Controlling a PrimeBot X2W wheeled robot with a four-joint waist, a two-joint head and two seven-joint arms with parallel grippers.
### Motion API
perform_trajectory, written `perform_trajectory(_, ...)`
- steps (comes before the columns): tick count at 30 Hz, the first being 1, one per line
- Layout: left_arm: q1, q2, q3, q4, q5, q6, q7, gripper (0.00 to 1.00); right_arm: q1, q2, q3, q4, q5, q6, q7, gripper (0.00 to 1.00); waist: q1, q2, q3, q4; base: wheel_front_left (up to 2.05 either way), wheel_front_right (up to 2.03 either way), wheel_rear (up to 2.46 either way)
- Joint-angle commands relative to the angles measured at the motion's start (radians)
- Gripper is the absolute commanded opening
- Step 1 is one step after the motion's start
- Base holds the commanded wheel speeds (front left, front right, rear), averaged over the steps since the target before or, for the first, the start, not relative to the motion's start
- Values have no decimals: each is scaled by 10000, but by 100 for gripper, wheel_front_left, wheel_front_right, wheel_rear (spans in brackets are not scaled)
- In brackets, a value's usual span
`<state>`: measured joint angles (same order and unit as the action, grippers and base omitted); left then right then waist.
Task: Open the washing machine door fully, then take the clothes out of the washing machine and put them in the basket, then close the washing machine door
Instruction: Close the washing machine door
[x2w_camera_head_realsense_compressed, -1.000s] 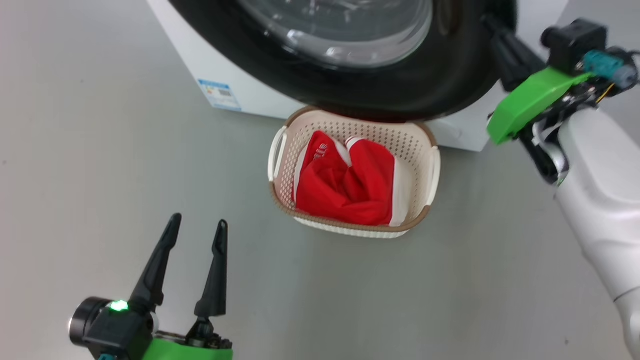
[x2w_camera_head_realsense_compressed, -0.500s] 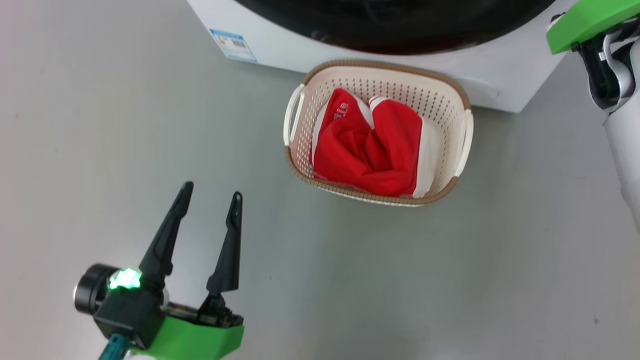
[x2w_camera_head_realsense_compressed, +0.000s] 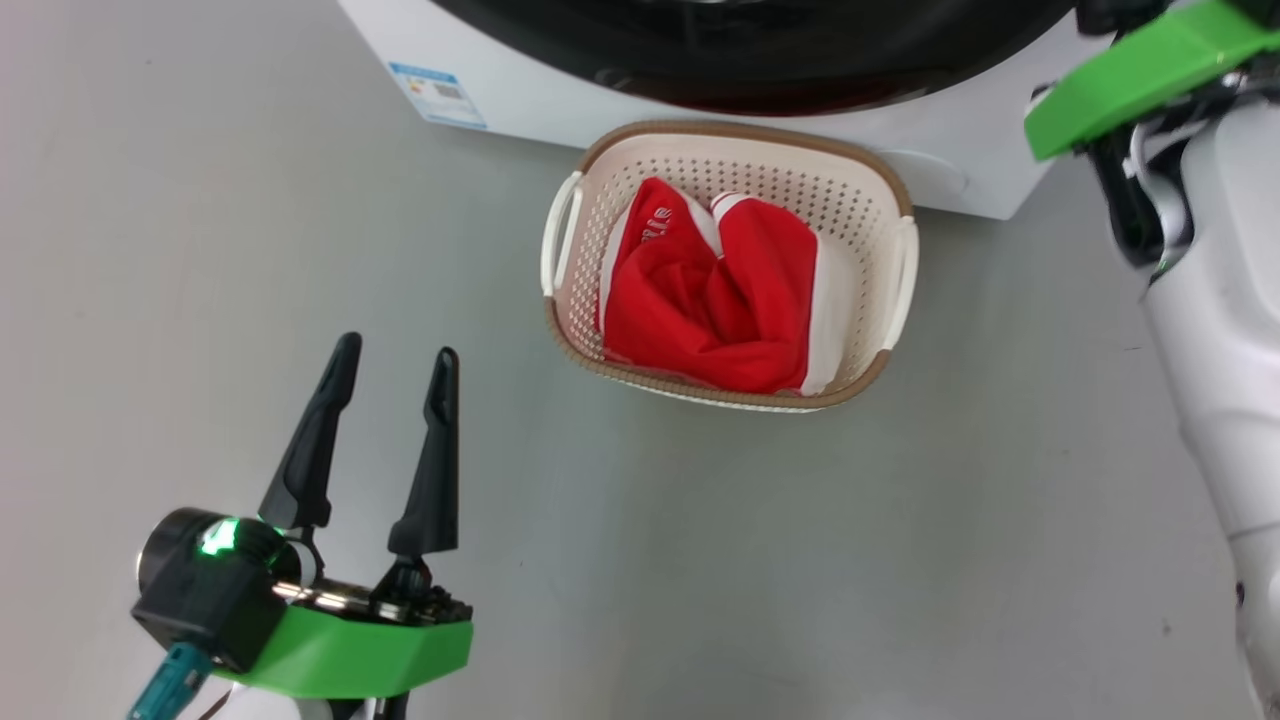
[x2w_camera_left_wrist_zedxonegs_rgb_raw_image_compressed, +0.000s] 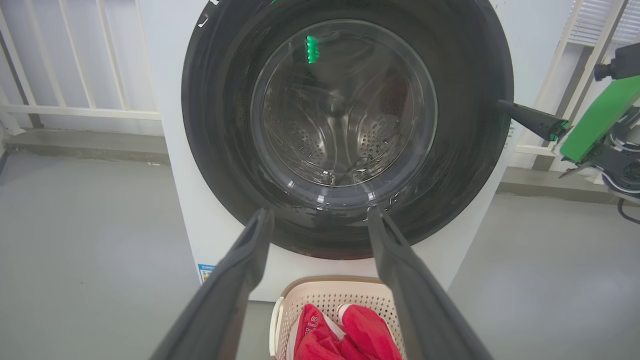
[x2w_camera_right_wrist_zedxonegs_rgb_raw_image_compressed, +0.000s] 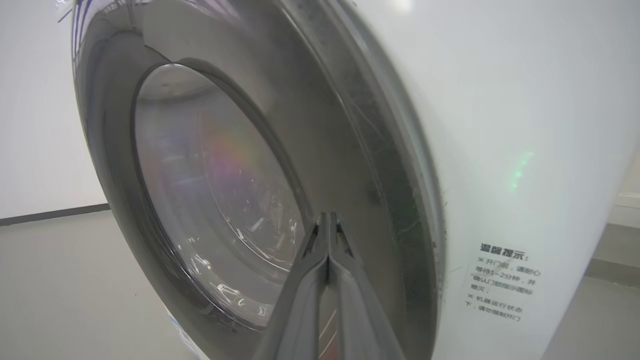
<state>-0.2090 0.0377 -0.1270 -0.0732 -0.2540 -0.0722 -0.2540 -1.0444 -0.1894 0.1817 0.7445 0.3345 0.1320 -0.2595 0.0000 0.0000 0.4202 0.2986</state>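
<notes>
**Door shut, red clothes in the basket, right claw at the door rim**

The washing machine (x2w_camera_left_wrist_zedxonegs_rgb_raw_image_compressed: 172, 150) stands on the grey floor (x2w_camera_head_realsense_compressed: 800, 550). The washing machine door (x2w_camera_left_wrist_zedxonegs_rgb_raw_image_compressed: 345, 110) lies flat against its front, so it looks closed; through the clear glass one sees the steel drum with its holes. A small blue label (x2w_camera_head_realsense_compressed: 438, 94) is at the lower left corner of the white front.

The basket (x2w_camera_head_realsense_compressed: 745, 131) stands on the floor directly in front of the foot of the machine, under the door. Its far rim is just beside the white front; whether the two touch, I cannot tell. Inside the basket lies a crumpled red garment (x2w_camera_head_realsense_compressed: 710, 300) with white borders and some white letters, and it covers most of the bottom.

The left claw (x2w_camera_head_realsense_compressed: 397, 352) hangs over the bare floor, well apart from the basket and on its left side. Its two fingers are spread wide and there is nothing between them. They point towards the machine.

The right claw (x2w_camera_right_wrist_zedxonegs_rgb_raw_image_compressed: 327, 220) is raised at the right edge of the door. Its two fingers are pressed together with nothing between them, and their tips are at the glossy black rim, near the place where the rim meets the white front. Whether the tips really touch the rim is not clear.
</notes>
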Motion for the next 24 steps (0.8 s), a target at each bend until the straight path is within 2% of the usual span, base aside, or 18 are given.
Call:
perform_trajectory(1, -109, 128, 388, -245, -49, -66, -78, 100, 205, 217, 110, -296, 176, -13, -21, 45, 0, 0, -179, -180, 0, 0, 0)
perform_trajectory(2, -120, 127, 413, -228, -110, -77, -78, 100, 397, 231, 117, -416, 314, -13, -21, 100, 0, 0, -269, -260, 0, 0, 0)
perform_trajectory(8, -54, 127, 554, -89, -263, -136, -78, 100, 1769, 20, 175, -1325, 594, -13, -22, 100, 0, 0, -867, -849, 0, 0, 0)
perform_trajectory(13, 59, 126, 753, 76, -304, -215, -78, 100, 3119, -11, -67, -2241, 263, -13, -22, 100, 0, 0, -1469, -1388, 0, 0, 0)
perform_trajectory(24, 663, 126, 1115, 435, -234, -335, -78, 100, 5889, 567, -1351, -4139, -455, -13, -22, 100, 0, 0, -2702, -2364, 0, 0, 0)
